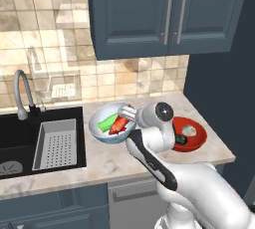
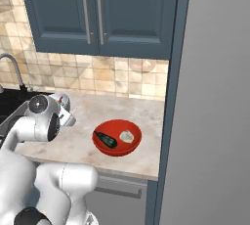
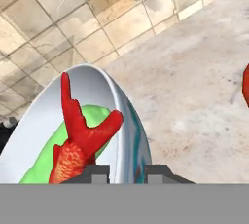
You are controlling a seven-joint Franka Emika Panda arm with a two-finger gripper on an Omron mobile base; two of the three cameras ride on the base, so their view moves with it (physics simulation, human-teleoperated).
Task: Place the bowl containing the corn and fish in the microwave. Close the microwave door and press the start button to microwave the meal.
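Observation:
My gripper (image 1: 128,113) is shut on the right rim of the white bowl (image 1: 110,122), which it holds tilted over the counter beside the sink. Inside the bowl lie the green corn (image 1: 106,122) and the red-orange fish (image 1: 118,125). In the hand view the bowl (image 3: 92,86) stands on edge, and its rim runs down between the two fingertips of the gripper (image 3: 127,173). The fish (image 3: 80,135) lies over the corn (image 3: 41,169) there. The microwave and its door are out of view.
A red bowl (image 1: 189,133) (image 2: 117,137) with a dark piece and a pale piece sits on the marble counter (image 2: 136,111) to the right. The black sink (image 1: 20,143), with a grey rack and a faucet (image 1: 22,93), lies left. Blue cabinets (image 1: 164,9) hang overhead. A tall grey panel (image 2: 215,97) bounds the right.

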